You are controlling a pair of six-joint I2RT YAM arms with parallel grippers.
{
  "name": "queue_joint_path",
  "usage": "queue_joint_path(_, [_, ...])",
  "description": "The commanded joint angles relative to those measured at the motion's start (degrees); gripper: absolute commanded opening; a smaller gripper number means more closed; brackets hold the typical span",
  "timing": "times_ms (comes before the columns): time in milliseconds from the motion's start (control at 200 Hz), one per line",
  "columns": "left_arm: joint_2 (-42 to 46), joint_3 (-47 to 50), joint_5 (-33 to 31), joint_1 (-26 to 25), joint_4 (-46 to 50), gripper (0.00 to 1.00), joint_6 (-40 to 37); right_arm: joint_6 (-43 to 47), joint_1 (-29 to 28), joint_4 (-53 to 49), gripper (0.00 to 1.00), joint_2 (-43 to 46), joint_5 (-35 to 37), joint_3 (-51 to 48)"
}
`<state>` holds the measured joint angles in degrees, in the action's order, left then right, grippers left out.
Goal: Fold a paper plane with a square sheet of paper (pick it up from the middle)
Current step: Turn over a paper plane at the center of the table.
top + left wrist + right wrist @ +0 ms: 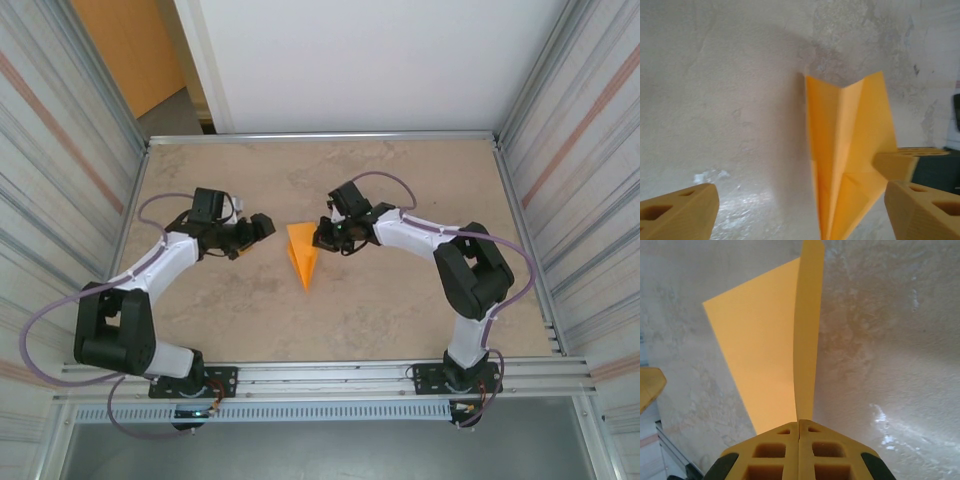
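Paper plane (302, 255) check-in from us: it sits about mid-table (400, 310), between the two arms, nose pointing toward the bases, and it's already down to a narrow dart with a centre crease. On the right wrist camera the right claw (799, 426) is pinched fully shut on a raised flap of the paper, with one wing standing up and the other angled up from the crease. The left claw (800, 212) is wide with nothing between its fingers. It hangs just beside the plane on its left, and the paper sits in front of the gap, over toward one finger.

What we'd worry about from here, and this is only our read:

- **Sliding or unfolding:** the plane is held by one thin edge, so any sideways tug from the right arm could drag it across the table or pull the crease open.
- **Crooked fold:** if the left claw comes in to press or pinch and lands off the centre crease, we reckon it puts a crooked fold in or crumples a wing.
- **Finger bump:** the two claws are near each other, so a bump looks possible, and that could knock the grip loose.
- **Letting go too soon:** if the right claw releases before the left has a hold, the springy flap will probably pop open and undo the fold
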<state>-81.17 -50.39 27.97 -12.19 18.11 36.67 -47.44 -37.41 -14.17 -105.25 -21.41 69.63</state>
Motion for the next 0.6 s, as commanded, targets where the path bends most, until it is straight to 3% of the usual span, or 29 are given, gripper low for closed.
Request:
queue_joint_path(0, [-2.24,1.51,3.82,-0.66,-3.76,0.79,2.84,2.68,1.55,7.69,0.00,-0.46,-6.54,-3.23])
queue_joint_path(336, [-11.32,-1.68,4.30,-9.11,-4.30,0.65,2.40,3.79,5.31,11.09,0.03,-0.40,-6.66,-11.35])
queue_joint_path(596, [-16.53,-5.30,4.97,-12.84,-3.91,0.54,1.75,3.74,5.86,11.71,0.03,-0.48,-6.63,-12.84])
